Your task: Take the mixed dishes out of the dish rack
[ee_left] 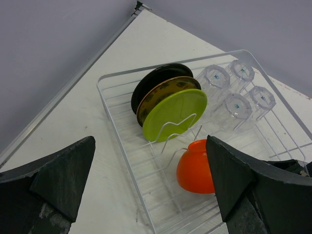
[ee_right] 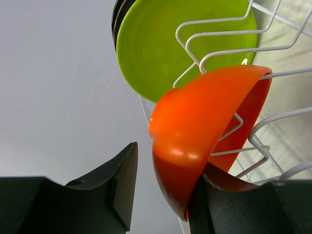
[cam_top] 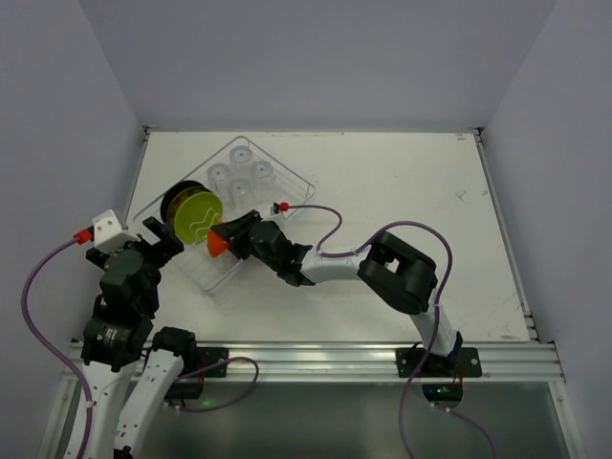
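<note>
The dish rack (cam_top: 292, 172), a wire basket, sits at the table's left. An orange bowl (ee_right: 204, 126) leans on its side against the tines at the near end. My right gripper (ee_right: 168, 161) is closing and straddles the bowl's wall. One finger (ee_right: 219, 200) presses inside the rim, while the other stands a little off the outside. A yellow-green plate (ee_left: 175, 112) stands in the tines with a black one (ee_left: 156, 80) behind it. Several clear tumblers (ee_left: 234, 92) stand at the far end. My left gripper (ee_left: 150, 144) hangs wide open over the rack's near-left edge (ee_left: 117, 141), holding nothing.
The rack rests on a white table (cam_top: 402, 182) with grey walls on three sides. A raised metal edge (ee_left: 63, 92) runs along the table's left side, close to the rack. The right arm (cam_top: 382, 268) reaches in from the right, its purple cable (cam_top: 330, 229) looping above the table.
</note>
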`<state>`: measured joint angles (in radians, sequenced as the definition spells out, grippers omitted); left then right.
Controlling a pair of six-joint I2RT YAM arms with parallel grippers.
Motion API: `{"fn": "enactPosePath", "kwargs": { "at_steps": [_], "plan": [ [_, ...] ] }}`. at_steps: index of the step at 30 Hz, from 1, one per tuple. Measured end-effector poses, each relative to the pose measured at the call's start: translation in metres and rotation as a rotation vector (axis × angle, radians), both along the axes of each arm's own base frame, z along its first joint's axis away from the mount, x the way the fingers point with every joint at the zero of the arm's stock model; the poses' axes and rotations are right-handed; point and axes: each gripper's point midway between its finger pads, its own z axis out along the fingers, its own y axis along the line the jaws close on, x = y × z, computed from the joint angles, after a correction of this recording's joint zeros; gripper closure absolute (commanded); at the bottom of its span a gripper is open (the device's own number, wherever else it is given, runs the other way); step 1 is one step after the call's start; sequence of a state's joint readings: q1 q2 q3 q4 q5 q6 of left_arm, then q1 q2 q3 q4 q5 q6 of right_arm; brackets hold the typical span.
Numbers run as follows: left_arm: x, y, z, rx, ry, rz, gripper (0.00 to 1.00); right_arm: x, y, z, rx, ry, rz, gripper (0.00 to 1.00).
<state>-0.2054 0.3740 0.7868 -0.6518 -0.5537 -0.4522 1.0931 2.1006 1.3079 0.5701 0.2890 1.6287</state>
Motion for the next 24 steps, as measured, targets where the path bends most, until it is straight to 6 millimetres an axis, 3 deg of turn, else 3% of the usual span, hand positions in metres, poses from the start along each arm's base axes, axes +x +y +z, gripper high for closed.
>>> {"fn": "enactPosePath", "kwargs": {
  "at_steps": [6, 10, 20, 23, 24],
  "plan": [
    [0.0, -0.0001, 0.0001, 0.0, 0.0, 0.0, 0.0, -0.0015, 0.0006, 0.0016, 0.004, -0.016, 0.012, 0.57],
    [-0.0001, 0.0, 0.0001, 0.0, 0.0, 0.0, 0.0, -0.0033, 0.0017, 0.002, 0.003, -0.021, 0.025, 0.76],
    [-0.0009, 0.0002, 0.0011, -0.001, -0.006, 0.0, 0.0, -0.0044, 0.0033, 0.0064, 0.014, -0.035, 0.037, 0.76],
    [-0.0009, 0.0002, 0.0011, -0.001, -0.006, 0.0, 0.0, -0.0051, 0.0041, 0.008, 0.016, -0.043, 0.045, 0.83],
    [-0.0009, 0.0002, 0.0011, -0.001, -0.006, 0.0, 0.0, -0.0051, 0.0043, 0.0088, 0.017, -0.047, 0.047, 0.93]
  ]
}}
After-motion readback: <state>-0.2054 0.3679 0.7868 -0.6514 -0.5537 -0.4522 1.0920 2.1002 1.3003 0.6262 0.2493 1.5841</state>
